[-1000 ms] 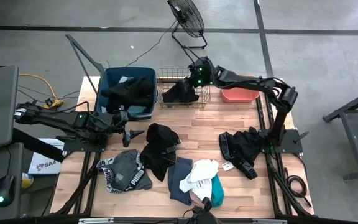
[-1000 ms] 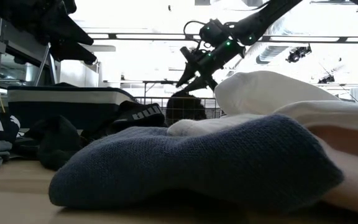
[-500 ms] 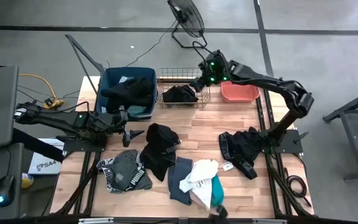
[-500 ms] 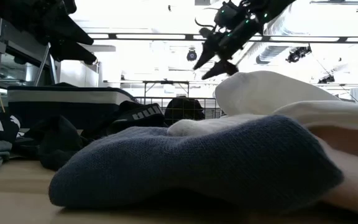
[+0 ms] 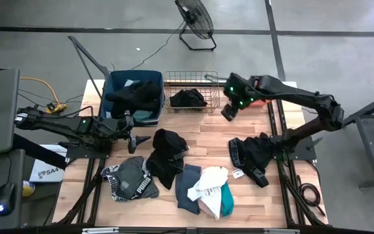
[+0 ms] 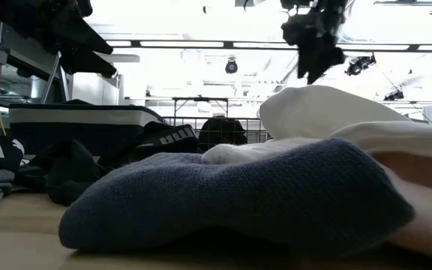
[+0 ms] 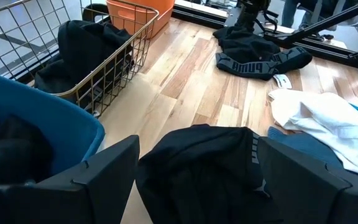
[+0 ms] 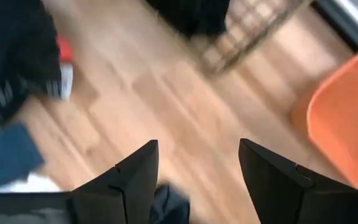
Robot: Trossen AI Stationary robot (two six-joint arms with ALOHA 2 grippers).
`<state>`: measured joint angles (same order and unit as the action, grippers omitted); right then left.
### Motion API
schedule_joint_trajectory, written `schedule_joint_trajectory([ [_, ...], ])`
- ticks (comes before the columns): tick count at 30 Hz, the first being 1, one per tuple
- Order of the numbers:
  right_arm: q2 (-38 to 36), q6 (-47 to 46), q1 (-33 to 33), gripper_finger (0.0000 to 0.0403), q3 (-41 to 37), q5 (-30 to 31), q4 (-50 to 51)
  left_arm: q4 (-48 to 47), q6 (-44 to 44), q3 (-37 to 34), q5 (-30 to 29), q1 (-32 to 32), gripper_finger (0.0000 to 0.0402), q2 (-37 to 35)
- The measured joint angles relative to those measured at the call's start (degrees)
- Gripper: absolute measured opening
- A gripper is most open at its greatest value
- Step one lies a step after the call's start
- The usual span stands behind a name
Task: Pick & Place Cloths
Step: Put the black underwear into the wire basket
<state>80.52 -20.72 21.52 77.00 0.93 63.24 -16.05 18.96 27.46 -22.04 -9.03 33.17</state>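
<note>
The right gripper (image 5: pixel 228 114) hangs empty over bare wood between the wire basket (image 5: pixel 171 76) and the coral tub (image 5: pixel 255 101), its jaws spread with nothing between them, as the right wrist view shows. A black garment (image 5: pixel 187 98) lies bunched inside the basket, so that drop looks done and the step in hand is, by my reading, the reach for another piece. The nearest candidate is the black cloth with a pale printed waistband (image 5: pixel 252 155) on the table's right side — the next move would call for swinging toward the robot's own edge, coming down on a raised fold, and pinching deep enough that limp fabric does not slip out. The left gripper (image 5: pixel 139 140) waits well above the table near the blue tub (image 5: pixel 113 83), its fingers wide apart and holding nothing, just beside a crumpled black top (image 5: pixel 166 155). Other cloths lie loose on the slatted wooden table (image 5: pixel 213 130): a grey piece with a lettered band (image 5: pixel 130 179), and a heap of slate-blue knit (image 5: pixel 187 186), white cotton (image 5: pixel 210 181) and a teal scrap (image 5: pixel 226 198). More dark fabric (image 5: pixel 135 95) is piled in the blue tub. Everything soft here is slack and wrinkled, while the tubs are rigid plastic and the basket is thin open mesh.
</note>
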Motion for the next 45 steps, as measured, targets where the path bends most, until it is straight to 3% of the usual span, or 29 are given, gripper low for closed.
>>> schedule_joint_trajectory([
  [15,-6.7,-10.3,-20.6,0.0213,-19.7,0.0,-3.1,0.0,0.7,0.0,0.0,0.0,0.0316,0.0],
  [27,-6.9,-23.3,-33.0,0.0213,-25.4,0.9,-4.9,0.0,0.7,0.0,-0.2,0.0,0.0316,0.0],
  [32,-6.9,-32.4,-36.8,0.0213,-30.7,2.7,-7.8,0.0,0.8,0.0,-0.2,0.0,0.0316,0.0],
  [36,-6.9,-45.5,-38.0,0.0213,-33.6,4.5,-7.1,0.0,0.8,0.0,-0.2,0.0,0.0316,0.0],
  [45,-6.9,-65.5,-40.6,0.0213,-34.4,13.1,-0.4,0.0,0.9,0.0,-0.1,0.0,0.0316,0.0],
])
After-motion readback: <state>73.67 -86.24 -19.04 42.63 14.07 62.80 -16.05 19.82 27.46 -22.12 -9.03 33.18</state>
